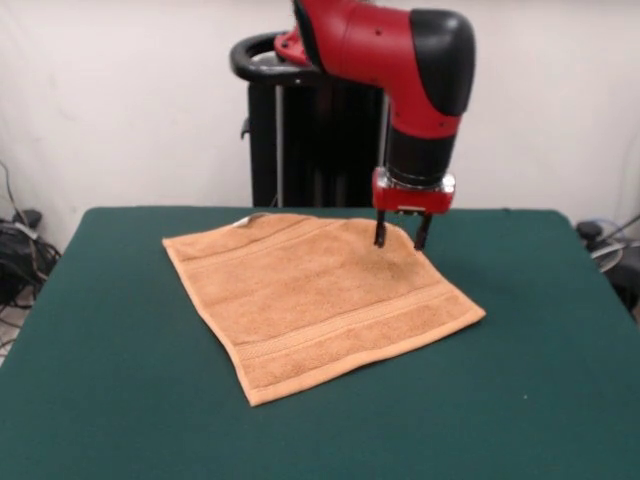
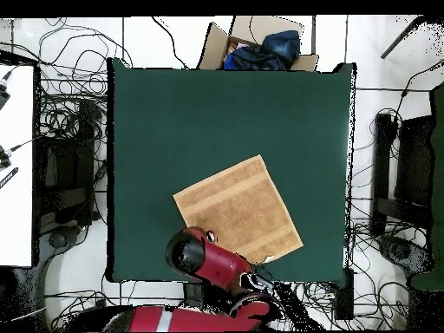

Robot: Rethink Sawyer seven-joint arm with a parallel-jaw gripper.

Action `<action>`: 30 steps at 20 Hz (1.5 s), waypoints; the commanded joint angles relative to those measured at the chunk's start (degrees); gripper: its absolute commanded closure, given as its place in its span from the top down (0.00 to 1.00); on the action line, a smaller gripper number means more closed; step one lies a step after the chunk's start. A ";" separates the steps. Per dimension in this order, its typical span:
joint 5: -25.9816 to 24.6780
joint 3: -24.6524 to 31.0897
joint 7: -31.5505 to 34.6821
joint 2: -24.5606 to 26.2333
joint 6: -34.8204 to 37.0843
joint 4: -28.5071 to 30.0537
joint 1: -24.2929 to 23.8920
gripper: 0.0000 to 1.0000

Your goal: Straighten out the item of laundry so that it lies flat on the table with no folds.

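The orange-tan towel lies spread out like a diamond on the green table, with its border bands showing and no clear fold. A small white tag sits at its far left edge. My gripper is open, fingers pointing down. It stands at the towel's far right corner, tips at or just above the cloth, holding nothing. In the overhead view the towel lies in the table's lower middle. There the red arm covers the gripper and the towel's lower left corner.
The black pedestal stands behind the table's far edge. In the overhead view an open cardboard box with blue cloth sits beyond the table's top edge. Cables and dark equipment lie on the floor at both sides.
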 commanded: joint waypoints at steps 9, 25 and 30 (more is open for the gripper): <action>-9.54 -0.39 4.92 6.77 -0.13 -10.49 -9.41 1.00; -18.78 -0.76 4.48 7.34 3.60 -17.15 -14.77 1.00; -21.64 0.40 4.43 8.73 2.00 -19.67 -17.36 1.00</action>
